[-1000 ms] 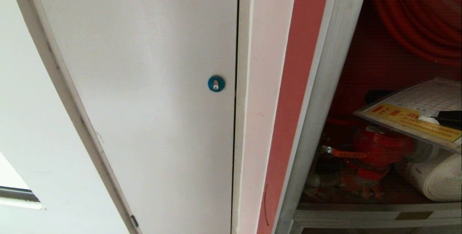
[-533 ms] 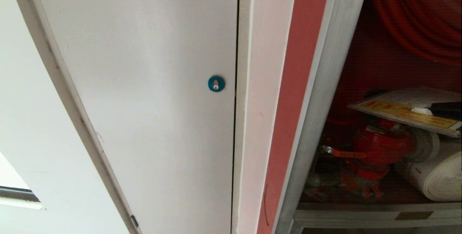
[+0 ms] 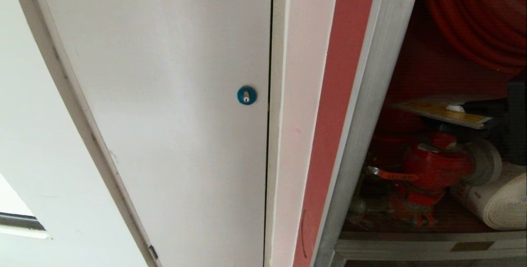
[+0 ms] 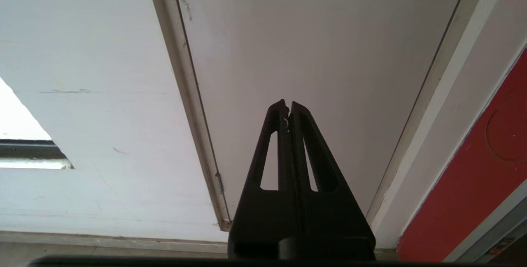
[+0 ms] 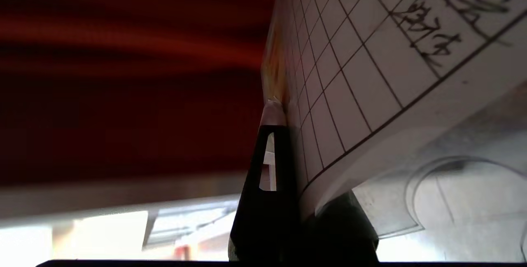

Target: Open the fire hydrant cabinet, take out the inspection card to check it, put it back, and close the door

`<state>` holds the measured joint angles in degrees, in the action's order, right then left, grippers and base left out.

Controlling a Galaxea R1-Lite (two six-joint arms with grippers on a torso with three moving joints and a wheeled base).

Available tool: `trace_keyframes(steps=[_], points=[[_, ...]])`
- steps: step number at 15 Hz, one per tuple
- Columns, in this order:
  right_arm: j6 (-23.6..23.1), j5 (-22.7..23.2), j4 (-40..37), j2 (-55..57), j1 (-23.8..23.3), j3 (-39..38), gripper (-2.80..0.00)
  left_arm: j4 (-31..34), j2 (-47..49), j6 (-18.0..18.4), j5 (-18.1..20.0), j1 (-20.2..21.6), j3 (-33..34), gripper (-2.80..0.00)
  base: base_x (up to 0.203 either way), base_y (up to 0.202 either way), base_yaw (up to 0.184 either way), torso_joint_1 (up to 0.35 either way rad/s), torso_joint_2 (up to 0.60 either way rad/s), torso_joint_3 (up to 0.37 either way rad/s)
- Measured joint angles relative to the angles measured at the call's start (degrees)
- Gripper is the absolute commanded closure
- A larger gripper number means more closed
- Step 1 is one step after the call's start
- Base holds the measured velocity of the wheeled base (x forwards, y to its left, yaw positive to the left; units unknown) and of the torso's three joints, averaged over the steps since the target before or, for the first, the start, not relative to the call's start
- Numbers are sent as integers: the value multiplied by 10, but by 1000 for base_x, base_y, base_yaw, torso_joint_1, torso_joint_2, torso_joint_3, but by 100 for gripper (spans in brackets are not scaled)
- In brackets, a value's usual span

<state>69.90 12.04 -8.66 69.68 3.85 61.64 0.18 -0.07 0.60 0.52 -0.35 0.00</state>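
Observation:
The fire hydrant cabinet [image 3: 370, 94] stands open at the right of the head view, with a red interior, a red hose reel [image 3: 473, 19], a red valve [image 3: 436, 168] and a white rolled hose [image 3: 498, 201]. The inspection card [image 3: 442, 112] hangs nearly level above the valve, seen almost edge-on, its yellow band toward me. My right gripper [image 3: 456, 108] is shut on it from the right. In the right wrist view the gridded card [image 5: 370, 52] is pinched at the gripper [image 5: 284, 106]. My left gripper [image 4: 288, 106] is shut and empty, facing the white panel. The door is out of view.
A plain white panel [image 3: 164, 94] with a blue round lock [image 3: 246, 95] fills the left and middle. A red wall strip [image 3: 341, 73] lies between it and the cabinet's silver frame. A silver sill [image 3: 411, 248] closes the recess at the bottom.
The card has tipped from face-up to nearly level and has gone up and deeper into the cabinet with my right gripper. Nothing else has moved.

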Motion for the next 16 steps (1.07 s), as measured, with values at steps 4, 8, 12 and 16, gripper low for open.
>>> trace_keyframes(steps=[4,8,12,16], points=[[0,-5,16,22,0,5,0,0,0,0,0,0,0,0,0,0,0,0,0,0],[0,-6,21,47,1,23,0,0,0,0,0,0,0,0,0,0,0,0,0,0],[0,-6,27,69,1,33,0,0,0,0,0,0,0,0,0,0,0,0,0,0],[0,-4,28,90,1,43,0,0,0,0,0,0,0,0,0,0,0,0,0,0]])
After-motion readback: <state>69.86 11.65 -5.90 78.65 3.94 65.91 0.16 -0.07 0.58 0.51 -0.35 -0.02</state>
